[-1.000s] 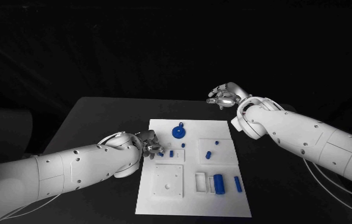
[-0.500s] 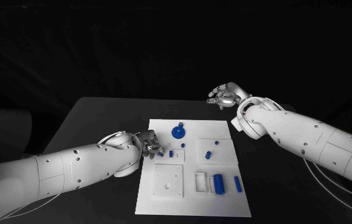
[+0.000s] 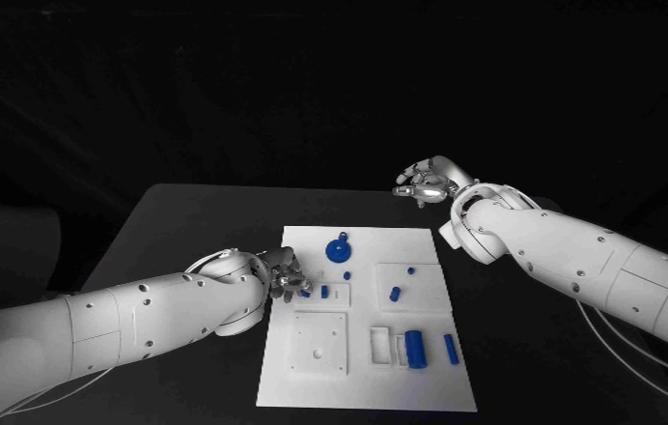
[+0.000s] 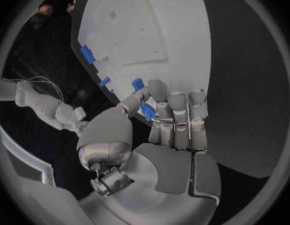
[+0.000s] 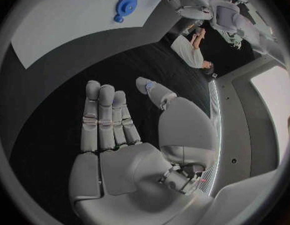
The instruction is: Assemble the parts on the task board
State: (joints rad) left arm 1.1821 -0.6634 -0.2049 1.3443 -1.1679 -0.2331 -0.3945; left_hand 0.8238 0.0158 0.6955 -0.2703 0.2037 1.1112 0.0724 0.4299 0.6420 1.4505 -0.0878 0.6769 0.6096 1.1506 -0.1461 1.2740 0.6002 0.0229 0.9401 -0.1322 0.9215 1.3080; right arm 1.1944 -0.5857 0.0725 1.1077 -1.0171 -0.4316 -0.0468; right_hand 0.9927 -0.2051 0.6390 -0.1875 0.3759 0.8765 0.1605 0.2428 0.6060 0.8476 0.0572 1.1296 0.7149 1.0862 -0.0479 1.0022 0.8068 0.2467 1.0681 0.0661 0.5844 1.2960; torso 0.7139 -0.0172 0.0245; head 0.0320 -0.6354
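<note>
Almost nothing has moved since the earlier frames: both arms and every part are found where they were a second ago. The left silver many-fingered hand [image 4: 173, 122] is held at the left edge of the white rectangular task board [image 3: 425, 401], and in the left wrist view a small blue plastic peg [image 4: 148, 111] is seen pinched between its thumb and fingers. The peg's long axis cannot be told for certain, since most of it is covered by the fingers. Just beyond the fingertips, one more short blue peg is seen in the board's left block, so the coming move is judged to turn on a short reach from the hand inward over the board; the left hand is by far the nearer. The pinch itself is shown by the wrist view, whereas in the head view the hand is largely masked by its own arm. The right silver hand [image 5: 129, 135] is held well apart, off the board's far right corner, fingers extended and grasping nothing. A round blue toothed gear [image 3: 339, 249] lies at the board's far end.
</note>
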